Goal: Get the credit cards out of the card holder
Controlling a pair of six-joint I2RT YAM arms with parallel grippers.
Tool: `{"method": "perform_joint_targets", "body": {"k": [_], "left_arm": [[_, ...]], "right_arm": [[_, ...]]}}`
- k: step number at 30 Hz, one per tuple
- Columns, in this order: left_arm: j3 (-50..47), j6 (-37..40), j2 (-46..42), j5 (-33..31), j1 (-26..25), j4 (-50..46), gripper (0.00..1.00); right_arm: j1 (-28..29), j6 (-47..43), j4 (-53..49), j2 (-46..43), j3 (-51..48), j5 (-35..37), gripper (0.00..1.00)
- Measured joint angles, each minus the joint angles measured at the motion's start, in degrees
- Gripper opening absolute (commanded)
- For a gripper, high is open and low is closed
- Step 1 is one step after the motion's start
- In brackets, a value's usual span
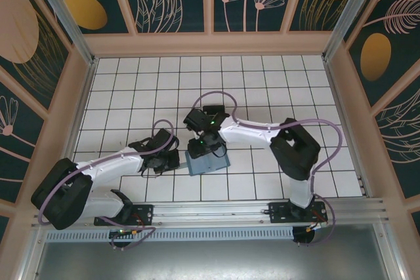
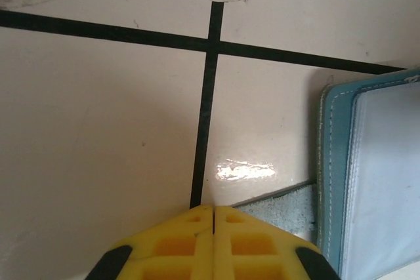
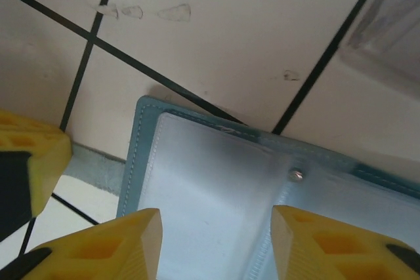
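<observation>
Teal-blue soft bifold card holder [image 1: 203, 164] lying open on white tiled worktop [image 1: 262, 83], right fingers [image 3: 118, 244] spread above its clear inner sleeve, left fingers [image 2: 184, 244] pressed together just beside its edge.

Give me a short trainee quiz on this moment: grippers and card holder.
1. True or false: the left gripper is shut.
2. The right gripper, jaws open, hangs over: A) the holder B) a plate C) a cup.
3. Fill in: seen from above, the left gripper is on the holder's ___ side.

Key: 1 true; 2 A; 3 left.
</observation>
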Motion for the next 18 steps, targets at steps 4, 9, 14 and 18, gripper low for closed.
{"method": "perform_joint_targets", "body": {"k": [4,9,14,18], "left_arm": [[-0.5,-0.1,-0.5,0.5,0.0,0.6,0.0],[-0.9,-0.2,-1.1,0.9,0.0,0.8,0.0],[-1.0,-0.2,-1.4,0.9,0.0,1.1,0.0],[-1.0,-0.2,-1.5,0.9,0.0,1.1,0.0]], "right_arm": [[2.3,2.1,-1.1,4.1,2.6,1.8,0.57],[3.3,3.6,-3.3,6.5,4.5,5.0,0.53],[3.3,4.3,-4.7,6.9,4.8,8.0,0.26],[3.1,5.0,-5.2,6.7,4.6,9.3,0.1]]}}
